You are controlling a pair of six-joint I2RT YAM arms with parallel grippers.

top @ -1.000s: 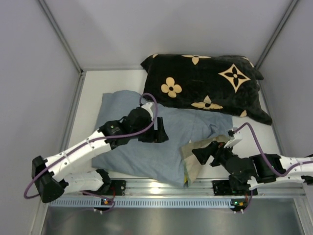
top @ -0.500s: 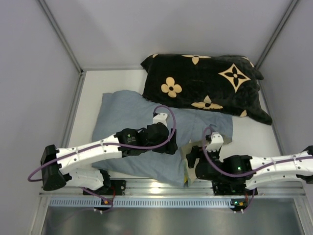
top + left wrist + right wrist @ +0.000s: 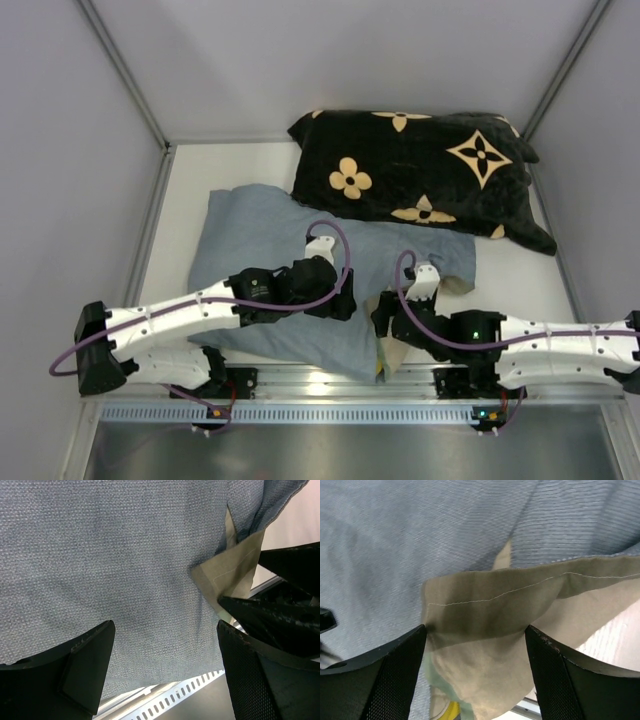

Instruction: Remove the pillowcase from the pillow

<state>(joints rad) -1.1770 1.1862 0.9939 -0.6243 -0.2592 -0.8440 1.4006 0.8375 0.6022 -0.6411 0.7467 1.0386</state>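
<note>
Sagging woven grey-blue pillowcase (image 3: 262, 240), beige flap

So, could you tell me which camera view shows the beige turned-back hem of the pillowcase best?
The right wrist view: the beige hem spans the frame, its stitch line clear. The left wrist view catches only a small beige corner; in the top view the right arm covers most of it.

Lab booth — grey panels (image 3: 100, 120), aluminium rail (image 3: 330, 378)
</note>
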